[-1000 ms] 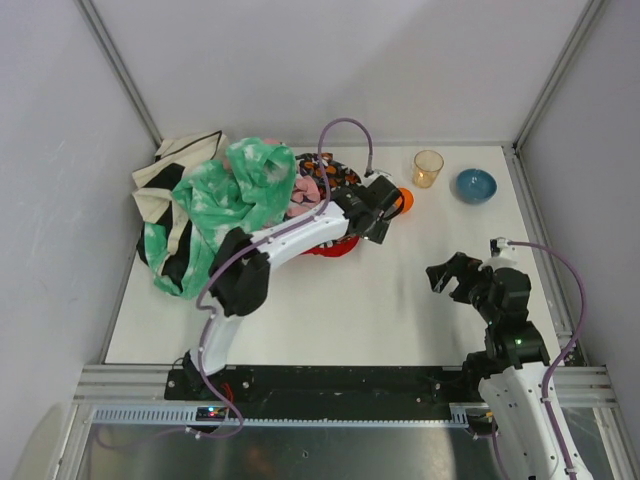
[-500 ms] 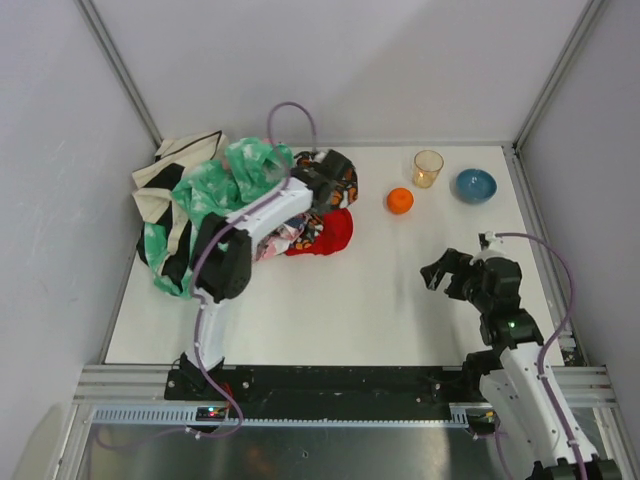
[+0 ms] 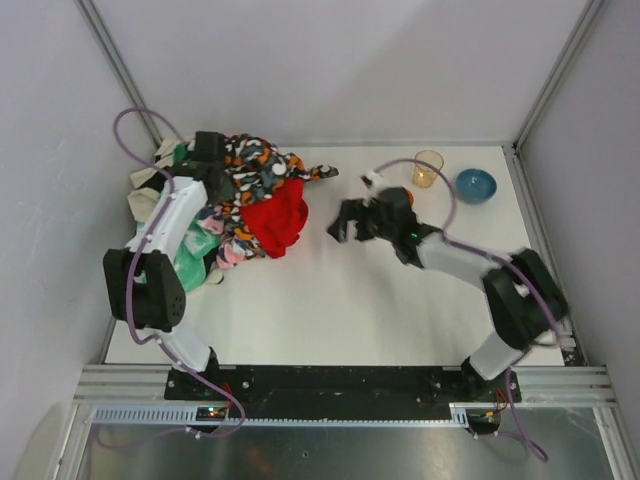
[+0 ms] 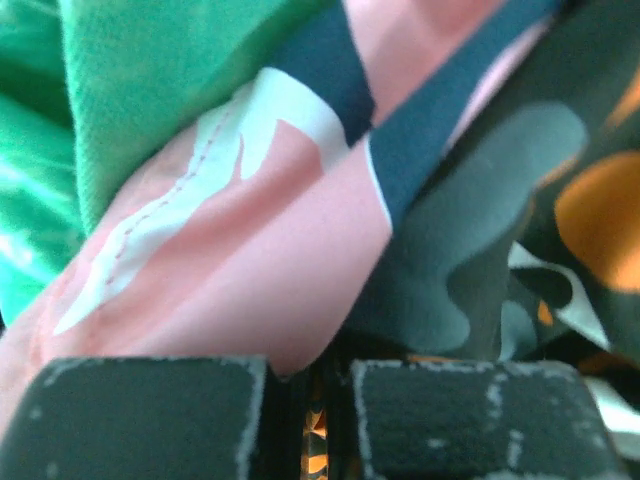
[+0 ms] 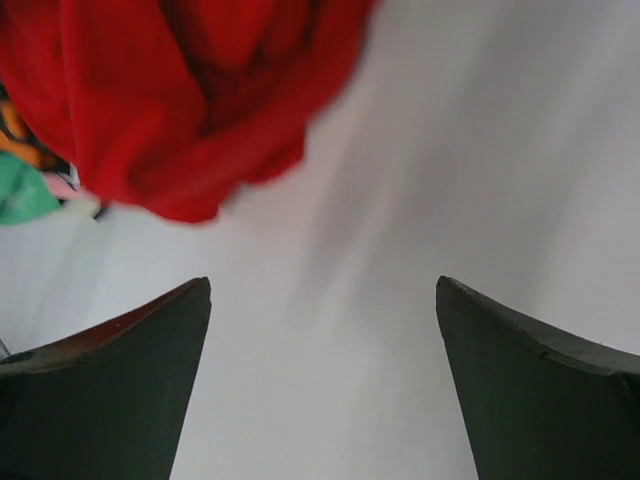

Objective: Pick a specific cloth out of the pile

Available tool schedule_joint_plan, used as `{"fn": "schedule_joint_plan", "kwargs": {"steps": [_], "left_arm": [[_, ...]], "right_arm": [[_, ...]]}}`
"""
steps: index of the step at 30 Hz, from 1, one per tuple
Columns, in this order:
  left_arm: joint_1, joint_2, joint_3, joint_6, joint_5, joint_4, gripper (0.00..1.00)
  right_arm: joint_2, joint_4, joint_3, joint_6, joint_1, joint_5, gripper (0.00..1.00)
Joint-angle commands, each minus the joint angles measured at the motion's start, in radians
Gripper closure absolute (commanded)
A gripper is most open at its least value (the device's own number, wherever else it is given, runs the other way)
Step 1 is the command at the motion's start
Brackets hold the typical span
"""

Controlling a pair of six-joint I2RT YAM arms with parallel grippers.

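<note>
We're at the pile (image 3: 225,205), and the cloth (image 3: 277,218) we want, the plain red one, lies bunched on the pile's right edge. It touches the orange, black and white patterned cloth (image 3: 262,165) and spills onto the table (image 3: 330,310). The right gripper (image 3: 343,222) hovers just off the pile's right side, jaws spread wide with nothing between them. From its wrist camera the red bunch sits ahead and off toward the left finger, not yet between the fingers. At the pile's far left side the left gripper (image 4: 310,365) is buried in the heap, jaws clenched tight against the pink patterned cloth (image 4: 250,290). Whether a fold is actually pinched in there, we can't tell.

The step in hand, as we read it, is the right arm's grab. To do it well, we'd first line the open jaws up on the red bunch. Then we'd go in low along the table toward the pile and bite the fat red bulge on the side away from the pile. A bite too deep risks catching patterned fabric as well. Then we'd draw the red cloth away from the pile's right edge, not straight up.
</note>
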Motion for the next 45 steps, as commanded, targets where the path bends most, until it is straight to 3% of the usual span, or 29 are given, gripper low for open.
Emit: {"fn": "schedule_joint_plan", "kwargs": {"steps": [1, 8, 14, 15, 17, 19, 21, 23, 30, 36, 45], "left_arm": [[0.110, -0.045, -0.065, -0.020, 0.050, 0.024, 0.97], [0.188, -0.054, -0.099, -0.027, 0.141, 0.056, 0.96], [0.199, -0.068, -0.117, -0.033, 0.166, 0.064, 0.91], [0.199, -0.072, -0.122, -0.035, 0.167, 0.065, 0.85], [0.198, -0.086, -0.134, -0.040, 0.168, 0.068, 0.74], [0.198, -0.100, -0.146, -0.048, 0.172, 0.069, 0.62], [0.199, -0.114, -0.155, -0.055, 0.188, 0.070, 0.42], [0.198, -0.133, -0.167, -0.060, 0.215, 0.070, 0.24], [0.191, -0.302, -0.284, -0.110, 0.343, 0.076, 0.03], [0.146, -0.516, -0.379, -0.160, 0.365, 0.078, 0.00], [0.088, -0.689, -0.421, -0.179, 0.399, 0.077, 0.00]], "right_arm": [[0.253, 0.146, 0.289, 0.021, 0.071, -0.084, 0.01], [0.526, 0.242, 0.556, 0.209, 0.149, -0.263, 0.01], [0.727, 0.050, 0.817, 0.251, 0.207, -0.293, 0.04], [0.742, 0.033, 0.839, 0.255, 0.210, -0.307, 0.08], [0.754, 0.014, 0.865, 0.259, 0.210, -0.323, 0.26], [0.728, -0.005, 0.860, 0.244, 0.210, -0.309, 0.52], [0.683, -0.053, 0.850, 0.200, 0.212, -0.263, 0.82], [0.624, -0.120, 0.841, 0.151, 0.211, -0.211, 0.96], [0.321, -0.314, 0.765, -0.002, 0.196, 0.001, 1.00], [0.063, -0.416, 0.712, -0.083, 0.182, 0.164, 1.00], [-0.248, -0.572, 0.753, -0.198, 0.129, 0.339, 1.00]]}}
